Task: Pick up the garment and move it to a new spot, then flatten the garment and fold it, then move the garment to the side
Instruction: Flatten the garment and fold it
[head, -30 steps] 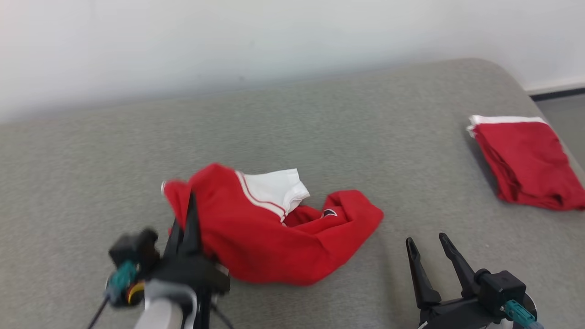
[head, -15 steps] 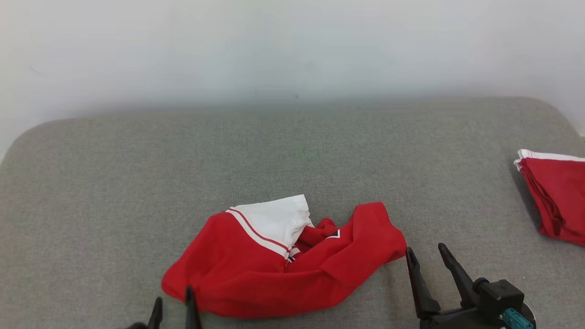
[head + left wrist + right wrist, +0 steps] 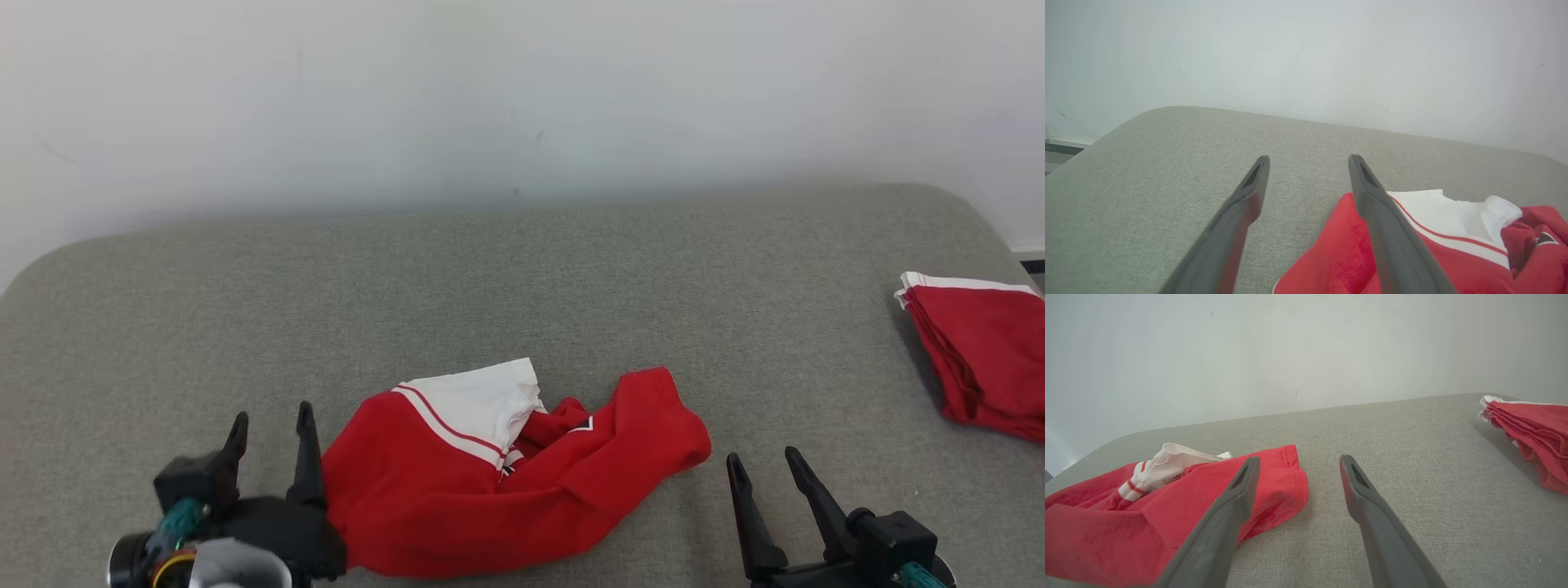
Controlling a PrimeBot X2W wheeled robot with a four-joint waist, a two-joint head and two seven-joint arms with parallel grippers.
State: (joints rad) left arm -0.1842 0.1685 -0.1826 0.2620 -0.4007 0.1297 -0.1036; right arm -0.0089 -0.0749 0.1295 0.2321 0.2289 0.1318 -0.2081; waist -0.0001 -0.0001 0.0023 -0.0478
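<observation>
The left gripper [image 3: 272, 418] has its fingers spread wide with nothing between them, just beside the left edge of the crumpled red and white garment [image 3: 490, 490], which lies on the grey padded surface [image 3: 522, 278]. The right gripper [image 3: 762, 459] is likewise spread wide and empty, near the garment's right end
</observation>
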